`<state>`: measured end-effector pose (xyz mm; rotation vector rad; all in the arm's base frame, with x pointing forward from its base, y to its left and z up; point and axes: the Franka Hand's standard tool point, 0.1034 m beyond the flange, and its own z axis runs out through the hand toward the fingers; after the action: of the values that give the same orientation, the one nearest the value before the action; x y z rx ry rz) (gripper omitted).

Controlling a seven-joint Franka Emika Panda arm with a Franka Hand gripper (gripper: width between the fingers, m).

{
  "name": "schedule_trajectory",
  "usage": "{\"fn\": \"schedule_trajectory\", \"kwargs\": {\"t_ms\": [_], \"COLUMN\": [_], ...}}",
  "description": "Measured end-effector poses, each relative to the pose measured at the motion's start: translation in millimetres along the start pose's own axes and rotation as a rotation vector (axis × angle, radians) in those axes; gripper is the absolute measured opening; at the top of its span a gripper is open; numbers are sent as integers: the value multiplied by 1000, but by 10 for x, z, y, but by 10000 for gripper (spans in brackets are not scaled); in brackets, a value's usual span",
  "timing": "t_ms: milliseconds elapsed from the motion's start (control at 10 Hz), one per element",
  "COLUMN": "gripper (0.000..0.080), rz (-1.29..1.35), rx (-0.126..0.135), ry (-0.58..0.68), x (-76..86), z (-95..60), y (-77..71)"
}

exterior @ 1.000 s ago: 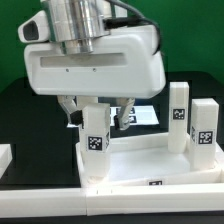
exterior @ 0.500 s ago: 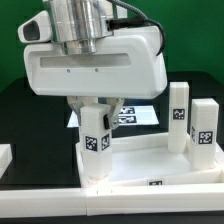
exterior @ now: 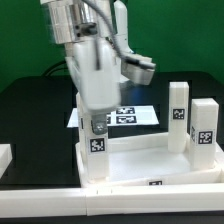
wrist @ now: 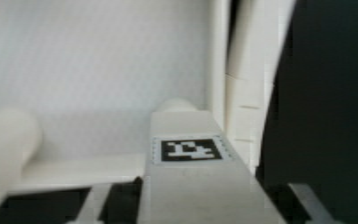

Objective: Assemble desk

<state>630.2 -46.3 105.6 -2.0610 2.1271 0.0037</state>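
Observation:
The desk top (exterior: 140, 165) lies flat, a white tray with a raised rim. Two tagged legs stand in its sockets at the exterior view's right, one (exterior: 178, 115) behind the other (exterior: 204, 128). A third leg (exterior: 97, 150) stands upright in the front left corner socket. My gripper (exterior: 97, 124) comes down from above and is shut on this leg's upper end. In the wrist view the leg (wrist: 194, 150) with its tag runs between my two fingers (wrist: 101, 200), which press on its sides, with the desk top (wrist: 87, 60) beyond it.
The marker board (exterior: 130, 116) lies on the black table behind the desk top. A long white border bar (exterior: 120, 203) runs along the front, and a short piece (exterior: 5, 155) shows at the exterior view's left edge. A green wall stands behind.
My jaws closed on the front left leg. Since then the wrist has turned about the leg's axis, so the broad gripper body now faces sideways.

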Motion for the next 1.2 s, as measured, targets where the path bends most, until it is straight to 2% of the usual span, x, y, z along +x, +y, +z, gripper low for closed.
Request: {"fn": "schedule_trajectory", "kwargs": {"t_ms": [200,400,500,600,700,800,1000,1100,1200], "gripper": [288,288,363,547,547,617,644,648,648], "rz": [69,-2,-210,-405,-536,-571,-678,-813,-1071], "rx": [4,4,10,13,16,14,13,5,-21], "ry": [-4,-4,1,1,1,3,5,12,20], "x": [-5,-6,-8,-19,-27,-16,-6,-4,-36], "z": [1,1,4,-18,-34,-26,-26,-27,-28], "y": [-1,0,-3,-12,-20,-16,-15,-13,-5]}}
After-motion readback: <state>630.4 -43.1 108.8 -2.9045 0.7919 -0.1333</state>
